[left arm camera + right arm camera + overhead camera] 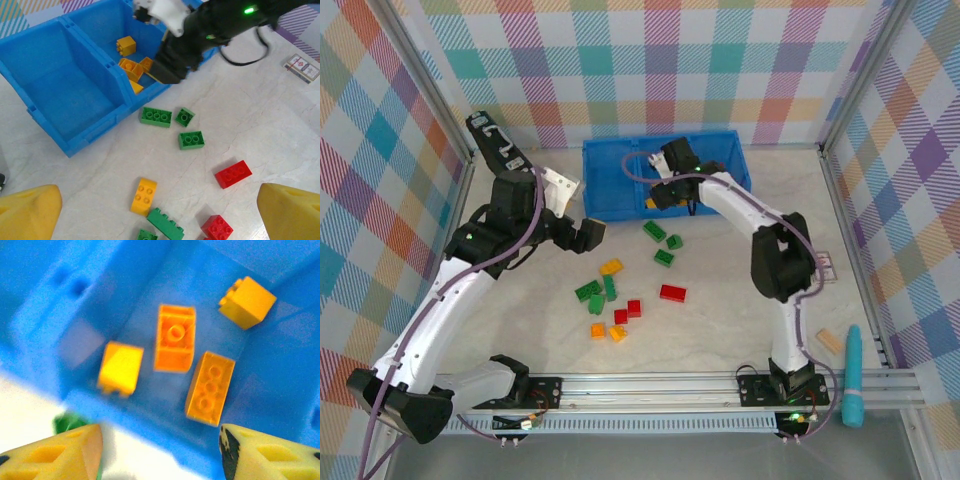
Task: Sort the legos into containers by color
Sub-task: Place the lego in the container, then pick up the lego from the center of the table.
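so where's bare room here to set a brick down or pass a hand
Free: blue plastic bin's left compartment; table between long red brick and front metal rail. Crowded: loose bricks at centre; middle compartment under right gripper.

Pale marbled table: blue bin, loose legos, wooden block.

The pale marbled tabletop is fenced by plaid walls. Near its right edge lies a small printed card box (print too small to read). Towards the near right corner a tan wooden block lies just beside a teal stick-shaped thing, which crosses the metal rail.
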You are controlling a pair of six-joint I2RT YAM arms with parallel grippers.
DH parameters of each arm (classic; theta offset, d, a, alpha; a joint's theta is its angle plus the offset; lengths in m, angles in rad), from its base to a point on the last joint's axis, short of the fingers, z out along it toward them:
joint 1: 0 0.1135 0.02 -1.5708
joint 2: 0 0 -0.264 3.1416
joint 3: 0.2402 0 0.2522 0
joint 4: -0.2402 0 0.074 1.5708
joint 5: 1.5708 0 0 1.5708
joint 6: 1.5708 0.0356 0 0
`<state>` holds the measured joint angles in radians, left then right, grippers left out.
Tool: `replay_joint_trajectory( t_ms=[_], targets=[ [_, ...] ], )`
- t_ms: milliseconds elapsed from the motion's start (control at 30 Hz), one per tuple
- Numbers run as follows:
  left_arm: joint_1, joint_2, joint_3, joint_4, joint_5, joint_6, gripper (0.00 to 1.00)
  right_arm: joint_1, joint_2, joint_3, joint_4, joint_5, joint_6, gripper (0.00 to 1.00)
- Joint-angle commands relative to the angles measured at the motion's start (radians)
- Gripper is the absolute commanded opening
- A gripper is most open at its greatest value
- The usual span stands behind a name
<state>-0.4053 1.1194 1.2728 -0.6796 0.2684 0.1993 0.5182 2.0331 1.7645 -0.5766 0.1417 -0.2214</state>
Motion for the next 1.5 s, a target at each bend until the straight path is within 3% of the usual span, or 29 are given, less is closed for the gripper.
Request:
replay_joint_trajectory(
  t_ms=[0, 67, 200, 267, 600, 1300, 1367, 1467],
  targets=[
    [-0.013, -0.012, 0.009, -0.004, 0.005, 0.005, 1.0, 0.009, -0.195, -0.133, -0.036, -0.216, -0.244, 0.64],
    [-0.014, -0.012, 0.013, -0.006, -0.002, 0.005, 1.0, 0.011, -0.299, -0.25, -0.072, -0.33, -0.365, 0.65],
    [-0.015, -0.015, 0.017, -0.01, -0.013, 0.007, 1.0, 0.019, -0.48, -0.475, -0.072, -0.52, -0.458, 0.7],
    [-0.014, -0.017, 0.017, -0.011, -0.015, 0.007, 1.0, 0.037, -0.539, -0.559, -0.067, -0.547, -0.479, 0.71],
    [-0.015, -0.004, 0.015, -0.011, 0.001, 0.011, 1.0, 0.127, -0.612, -0.828, 0.102, -0.478, -0.441, 0.69],
    [-0.014, 0.007, 0.0, -0.012, 0.011, 0.032, 1.0, 0.172, -0.348, -0.82, 0.149, -0.343, -0.511, 0.69],
    [-0.013, 0.013, 0.002, -0.014, 0.005, 0.032, 1.0, 0.175, -0.327, -0.818, 0.146, -0.325, -0.518, 0.65],
    [-0.013, 0.018, 0.0, -0.015, 0.0, 0.032, 1.0, 0.178, -0.315, -0.827, 0.163, -0.303, -0.519, 0.46]
  ],
)
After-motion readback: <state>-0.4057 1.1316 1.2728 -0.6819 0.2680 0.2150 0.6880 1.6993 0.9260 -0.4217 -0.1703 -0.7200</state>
